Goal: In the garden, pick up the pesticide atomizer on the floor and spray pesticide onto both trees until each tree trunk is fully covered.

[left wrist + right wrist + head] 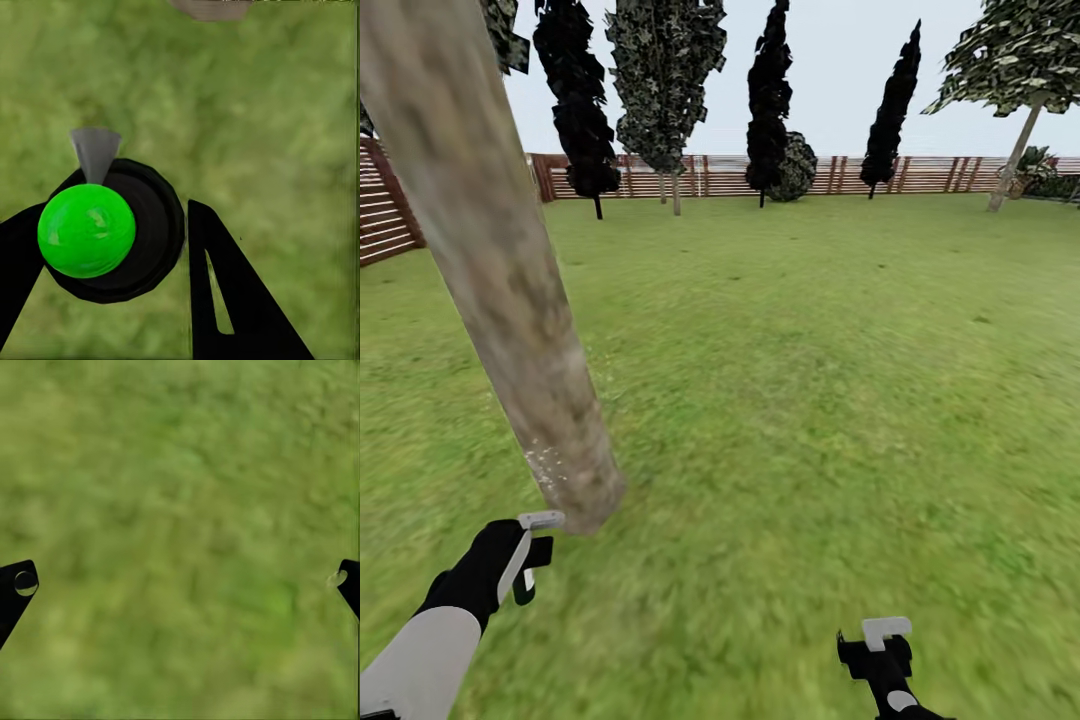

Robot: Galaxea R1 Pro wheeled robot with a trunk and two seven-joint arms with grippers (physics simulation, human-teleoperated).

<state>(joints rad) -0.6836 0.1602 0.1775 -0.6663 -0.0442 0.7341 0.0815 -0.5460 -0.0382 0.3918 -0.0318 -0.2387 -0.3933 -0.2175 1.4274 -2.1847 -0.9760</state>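
The left gripper (528, 560) sits low beside the foot of the near tree trunk (510, 290), and in the left wrist view its jaws are closed around the pesticide atomizer (112, 229) — a black round body with a bright green cap and a short grey nozzle (95, 152) pointing away from the camera. The atomizer appears to be held this way so that the nozzle faces the base of the trunk, whose pale edge (210, 7) just shows ahead of it; pale speckling low on the trunk may be spray already landed, though that is a guess. Whether any liquid is left inside cannot be told, since the body is opaque. The right gripper (880, 645) hangs over bare lawn (810, 380), its jaws spread wide with nothing between them — probably kept clear so it does not get in the way of the spraying arm. A second tree (1015, 80) with a bare leaning trunk and mottled green crown stands far off by the wooden fence (710, 175), likely the other target, well apart from the robot.
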